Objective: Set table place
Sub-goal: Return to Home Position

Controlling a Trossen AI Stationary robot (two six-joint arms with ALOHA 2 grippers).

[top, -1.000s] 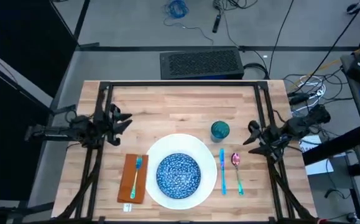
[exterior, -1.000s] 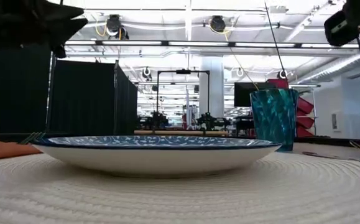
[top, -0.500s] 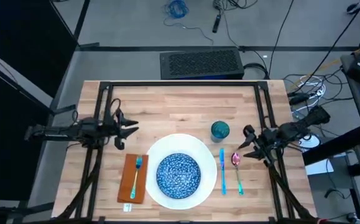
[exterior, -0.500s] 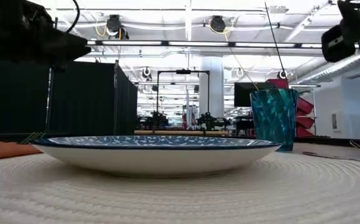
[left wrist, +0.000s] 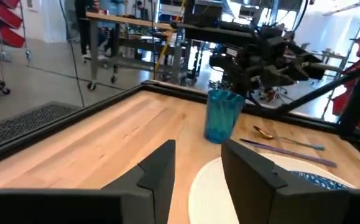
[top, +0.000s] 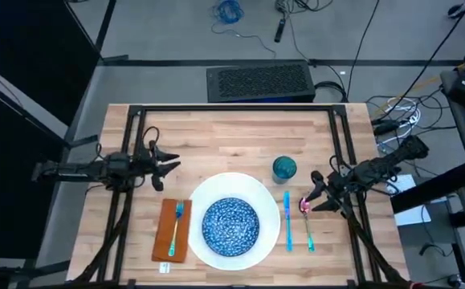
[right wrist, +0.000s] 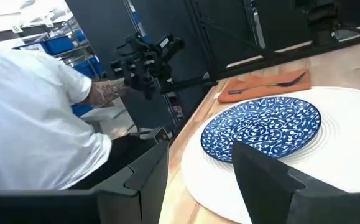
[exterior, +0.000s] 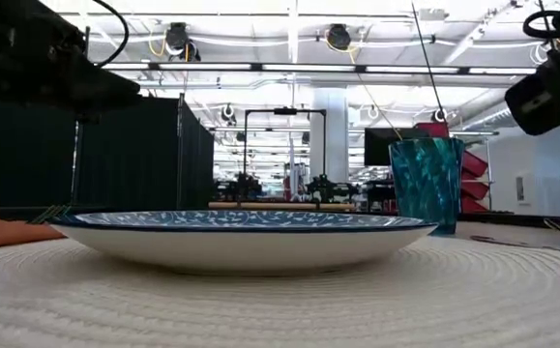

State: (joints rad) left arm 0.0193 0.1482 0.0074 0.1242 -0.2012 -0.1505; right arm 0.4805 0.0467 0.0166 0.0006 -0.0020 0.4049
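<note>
Table: light wood in plank strips, smooth, low sheen.
Frame: black metal bars, matt.
Mat: white, woven in ribbed coils, matt.
Bowl: blue-patterned, glazed, glossy.
Cup: translucent teal, faceted, shiny.
Napkin: orange cloth, matt.
Spoon: bowl end reflective, metallic.

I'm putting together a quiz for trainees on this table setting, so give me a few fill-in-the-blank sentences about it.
1. The fork lies on the orange ____.
2. On the knife's side away from the blue dish lies the ____.
3. The left gripper and the right gripper are open and hold ____.
Missing: napkin; spoon; nothing.
</note>
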